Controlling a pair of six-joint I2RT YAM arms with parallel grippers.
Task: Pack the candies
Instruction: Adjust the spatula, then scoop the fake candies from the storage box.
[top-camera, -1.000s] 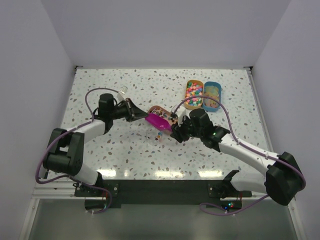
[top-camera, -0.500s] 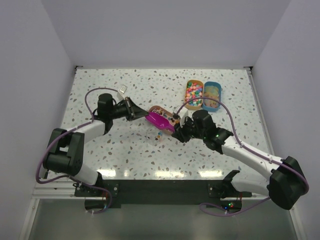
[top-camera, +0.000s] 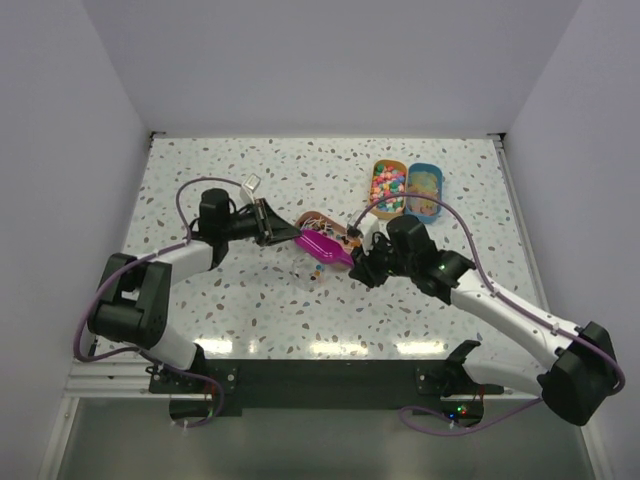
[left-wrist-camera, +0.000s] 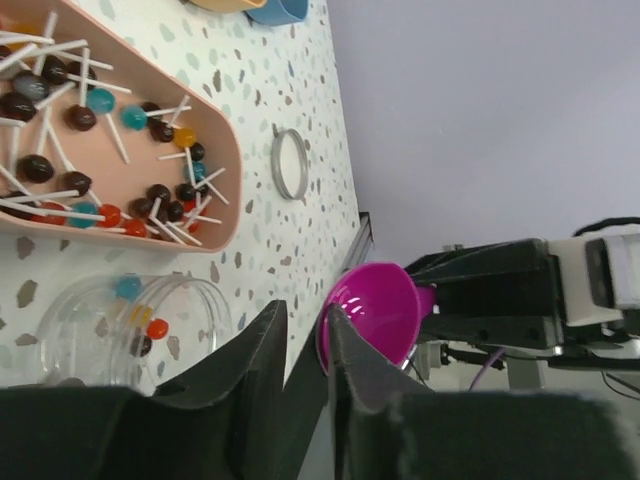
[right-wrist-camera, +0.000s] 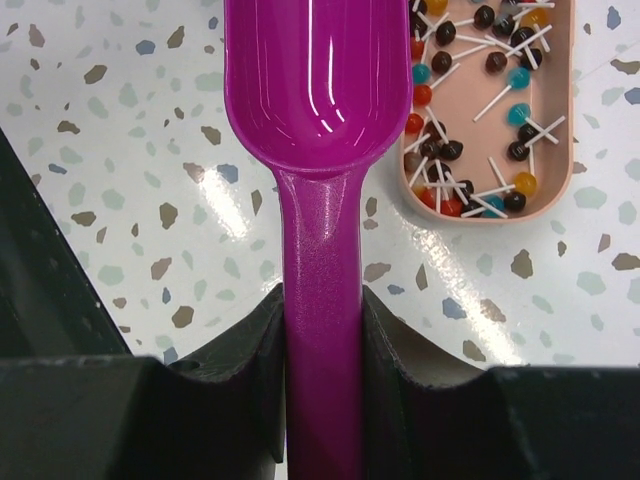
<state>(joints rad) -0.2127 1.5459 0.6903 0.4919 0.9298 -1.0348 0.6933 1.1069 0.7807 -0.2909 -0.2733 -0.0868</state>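
The candies (left-wrist-camera: 60, 120) are tiny dark, red and teal lollipops on white sticks, lying in a pink oblong tray (top-camera: 318, 220) mid-table; they also show in the right wrist view as candies (right-wrist-camera: 480, 60). My right gripper (right-wrist-camera: 322, 330) is shut on the handle of the purple scoop (right-wrist-camera: 320, 80), whose bowl is empty and hovers just left of the tray (right-wrist-camera: 560, 150). My left gripper (left-wrist-camera: 305, 315) stands at the scoop's bowl rim (left-wrist-camera: 375, 310). Its jaws are a narrow gap apart, and the rim lies against the outer fingertip (left-wrist-camera: 345, 340).
A clear round container (left-wrist-camera: 130, 320) holding a few candies sits on the table below the tray and scoop (top-camera: 322, 246). A round lid (left-wrist-camera: 290, 163) lies beside the tray. An orange tray of pastel candies (top-camera: 387, 188) and a blue tray (top-camera: 424, 190) stand at the back right.
The left jaws have parted slightly at the scoop's rim. The right arm has shifted the scoop a little to the right, its handle in the right jaws.
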